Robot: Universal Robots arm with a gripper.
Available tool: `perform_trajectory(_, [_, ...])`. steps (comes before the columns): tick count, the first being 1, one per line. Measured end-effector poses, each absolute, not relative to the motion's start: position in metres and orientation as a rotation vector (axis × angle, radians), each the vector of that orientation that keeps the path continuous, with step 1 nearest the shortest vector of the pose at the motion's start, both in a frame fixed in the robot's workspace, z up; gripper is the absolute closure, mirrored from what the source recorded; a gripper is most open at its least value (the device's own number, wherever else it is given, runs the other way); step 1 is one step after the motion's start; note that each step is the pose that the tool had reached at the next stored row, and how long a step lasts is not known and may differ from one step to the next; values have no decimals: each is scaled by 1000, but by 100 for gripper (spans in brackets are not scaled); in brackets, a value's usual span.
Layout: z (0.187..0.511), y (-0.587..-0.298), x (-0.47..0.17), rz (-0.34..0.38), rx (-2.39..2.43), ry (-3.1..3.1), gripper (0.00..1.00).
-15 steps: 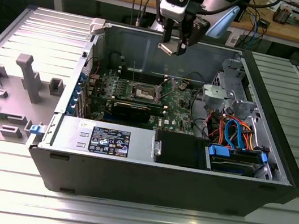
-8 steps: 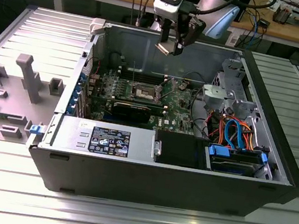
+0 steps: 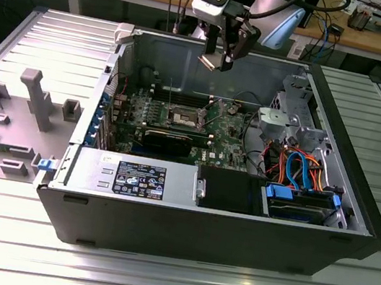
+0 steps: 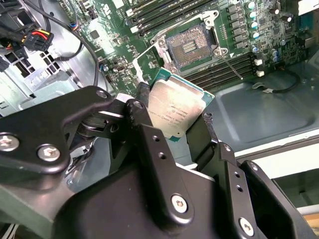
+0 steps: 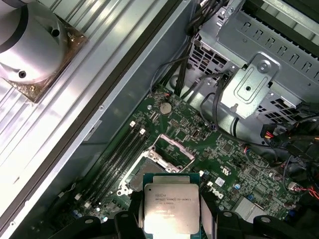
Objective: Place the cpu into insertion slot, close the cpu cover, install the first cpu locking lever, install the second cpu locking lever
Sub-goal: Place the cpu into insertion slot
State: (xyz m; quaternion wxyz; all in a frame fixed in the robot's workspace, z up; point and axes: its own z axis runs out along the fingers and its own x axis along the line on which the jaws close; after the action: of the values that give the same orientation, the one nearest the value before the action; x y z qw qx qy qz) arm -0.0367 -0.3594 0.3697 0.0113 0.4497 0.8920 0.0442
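Step one is in progress. The claw (image 3: pixel 217 59) is clamped on the cpu (image 5: pixel 172 209) by two opposite edges and holds it in the air above the motherboard (image 3: pixel 229 139). The insertion slot (image 4: pixel 192 46) is bare, so nothing is seated yet. Closing and locking are not yet begun.

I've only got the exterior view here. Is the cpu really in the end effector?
Observer: Yes. In the second wrist view the end effector is shut on the cpu, with the cpu's silver top facing that camera.
Operator: Is anything in the slot already?
Observer: No. In the same view the slot is empty, and the cpu is held apart from it.
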Motion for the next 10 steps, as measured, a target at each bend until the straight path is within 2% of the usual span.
perform_trajectory(10, [370, -359, -37, 138, 1406, 2781, 46])
